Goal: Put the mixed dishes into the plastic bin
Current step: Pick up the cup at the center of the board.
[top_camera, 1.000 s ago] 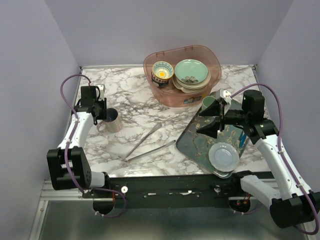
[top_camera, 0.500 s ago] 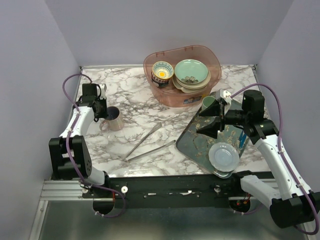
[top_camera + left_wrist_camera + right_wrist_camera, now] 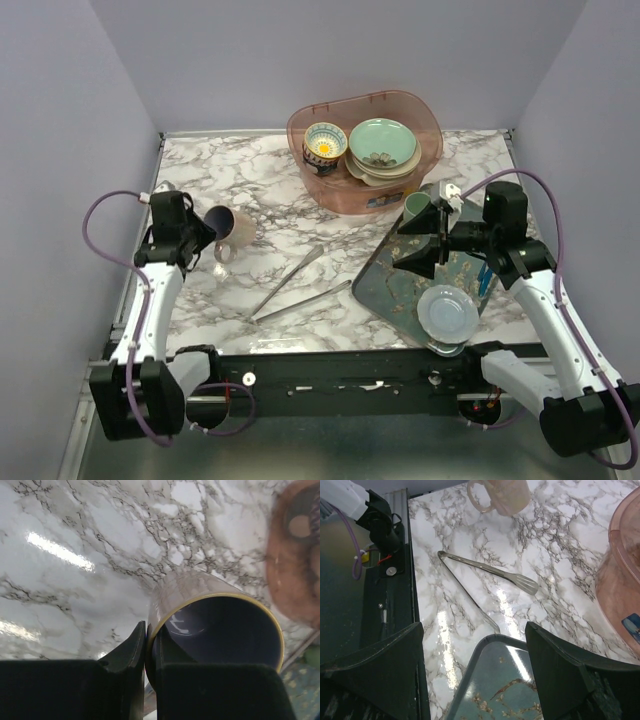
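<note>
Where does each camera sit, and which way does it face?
Top external: above and behind the bases, looking down on the table; both arms show.
Left wrist: on that arm, facing the mug pinched in the left end effector.
Right wrist: on that arm, facing leftward over tongs and tray; open right end effector frames it.
Shared: all three show the mug.

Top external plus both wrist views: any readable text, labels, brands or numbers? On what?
Too small to read: blue-and-white sticker on the front wall of the translucent pink plastic bin; in the right wrist view it is blurred and cut off.
No lettering seen, decoration at most: pale mug, floral-printed tray, navy-and-yellow patterned bowl.
Nothing legible anywhere.
</note>
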You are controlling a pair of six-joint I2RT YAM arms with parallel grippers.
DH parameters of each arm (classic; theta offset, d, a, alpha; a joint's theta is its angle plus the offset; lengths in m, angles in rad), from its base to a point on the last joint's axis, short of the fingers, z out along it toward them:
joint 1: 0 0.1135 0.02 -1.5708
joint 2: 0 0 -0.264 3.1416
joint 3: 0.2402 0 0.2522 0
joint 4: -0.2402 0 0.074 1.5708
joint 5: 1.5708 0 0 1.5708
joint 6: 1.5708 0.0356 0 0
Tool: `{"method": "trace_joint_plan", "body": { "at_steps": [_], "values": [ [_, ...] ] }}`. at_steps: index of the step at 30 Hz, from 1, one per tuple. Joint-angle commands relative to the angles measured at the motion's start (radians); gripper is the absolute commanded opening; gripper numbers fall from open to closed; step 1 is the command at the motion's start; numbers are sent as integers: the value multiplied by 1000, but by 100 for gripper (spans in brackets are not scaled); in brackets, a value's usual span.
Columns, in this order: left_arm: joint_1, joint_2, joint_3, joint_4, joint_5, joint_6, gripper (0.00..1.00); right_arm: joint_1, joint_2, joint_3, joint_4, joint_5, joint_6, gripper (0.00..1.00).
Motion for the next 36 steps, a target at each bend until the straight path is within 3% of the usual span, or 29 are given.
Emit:
{"method": "trace_joint_plan", "body": {
  "at_steps": [1, 5, 8, 14, 17, 21, 27, 36],
  "values": [
    [-67, -149, -42, 74, -91, -392, 0, 7, -7, -9, -19, -19, -51, 91],
    [-234, -197, -18, 2, -217, -544, 0, 85, -34, 17, -25, 72, -73, 100],
    [-380, -199, 10, -6, -295, -625, 0, 168, -33, 54, -28, 191, -54, 100],
    [-685, -150, 80, -3, -494, -707, 0, 260, 61, 241, -68, 348, 91, 100],
    [-785, -96, 122, -1, -602, -736, 0, 304, 118, 322, -74, 431, 191, 100],
    [-932, -26, 192, -1, -712, -760, 0, 392, 171, 385, -77, 659, 338, 100],
    [-1019, 59, 264, -17, -820, -793, 0, 430, 153, 365, -31, 875, 418, 100],
    [-1085, 177, 373, -18, -855, -797, 0, 444, 173, 365, -31, 923, 440, 99]
  ]
}}
